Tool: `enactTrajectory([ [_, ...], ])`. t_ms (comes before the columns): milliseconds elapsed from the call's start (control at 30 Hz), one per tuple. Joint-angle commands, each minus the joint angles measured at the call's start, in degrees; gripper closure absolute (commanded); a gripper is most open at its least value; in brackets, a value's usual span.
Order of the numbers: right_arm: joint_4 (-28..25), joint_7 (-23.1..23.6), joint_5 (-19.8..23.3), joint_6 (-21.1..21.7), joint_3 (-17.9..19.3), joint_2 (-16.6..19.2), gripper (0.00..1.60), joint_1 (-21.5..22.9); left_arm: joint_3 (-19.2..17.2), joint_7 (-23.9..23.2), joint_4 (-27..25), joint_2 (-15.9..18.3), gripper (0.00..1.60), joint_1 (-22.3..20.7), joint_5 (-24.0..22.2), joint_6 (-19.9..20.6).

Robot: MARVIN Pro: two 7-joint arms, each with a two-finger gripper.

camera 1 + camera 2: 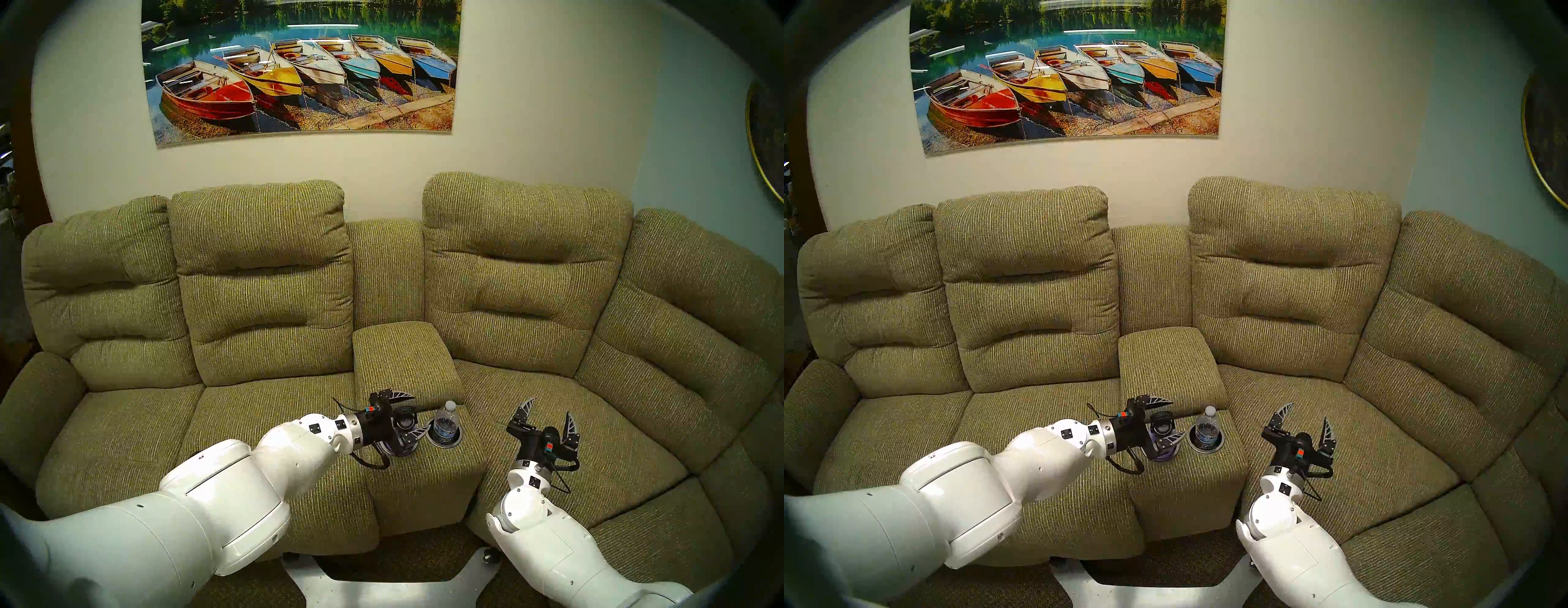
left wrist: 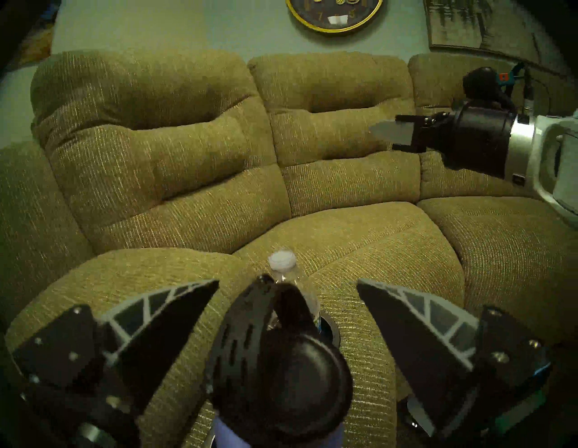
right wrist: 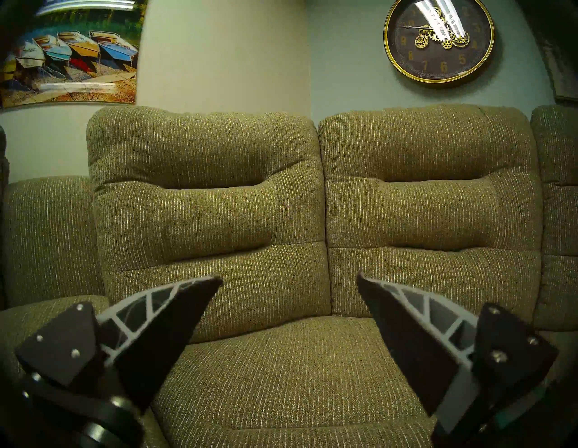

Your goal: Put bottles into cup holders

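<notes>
The clear water bottle (image 1: 448, 424) with a white cap stands upright in the right cup holder (image 1: 445, 442) on the sofa's centre console; it also shows in the other head view (image 1: 1208, 426) and in the left wrist view (image 2: 281, 261). The lavender flask (image 1: 388, 449) with its black loop cap (image 2: 281, 375) stands upright just left of it, over the left cup holder, whose rim is mostly hidden. My left gripper (image 1: 408, 414) is open, with its fingers on either side of the flask's cap and apart from it. My right gripper (image 1: 547, 418) is open and empty above the right seat cushion (image 3: 289, 278).
The padded console lid (image 1: 403, 356) rises just behind the cup holders. Sofa backrests (image 1: 526, 263) stand behind both seats. A boat picture (image 1: 303, 68) and a clock (image 3: 439, 40) hang on the walls. The robot's base (image 1: 382, 590) sits at the console's foot.
</notes>
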Motion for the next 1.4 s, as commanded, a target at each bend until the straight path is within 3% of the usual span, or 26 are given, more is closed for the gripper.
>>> enactTrajectory([
  [0,-1.9,0.1,-0.1,0.3,0.0,0.2,0.0,-0.1,-1.3,-5.5,-4.9,3.3,0.0,-0.7,-1.4,-6.6],
  [167,-2.2,0.2,0.1,0.5,0.1,0.2,0.0,-0.3,-3.7,-10.9,-9.7,4.7,0.0,1.1,-4.3,-8.0],
  [300,-2.2,0.4,0.2,0.6,0.1,0.2,0.0,-0.3,-3.6,-12.1,-13.3,5.2,0.0,2.9,-4.8,-8.0],
  [533,-2.0,0.6,0.2,0.7,0.2,0.2,0.0,-0.2,-2.7,-10.5,-18.2,6.0,0.0,4.8,-4.5,-8.0],
  [1200,-2.2,1.0,0.2,0.7,0.5,0.0,0.0,-0.4,-2.4,-8.0,-35.5,15.0,0.0,13.6,-7.8,-8.0],
  [1367,-2.9,1.6,-0.1,0.4,0.1,0.5,0.0,-1.3,-2.8,-5.9,-39.4,15.7,0.0,17.4,-11.9,-5.8],
])
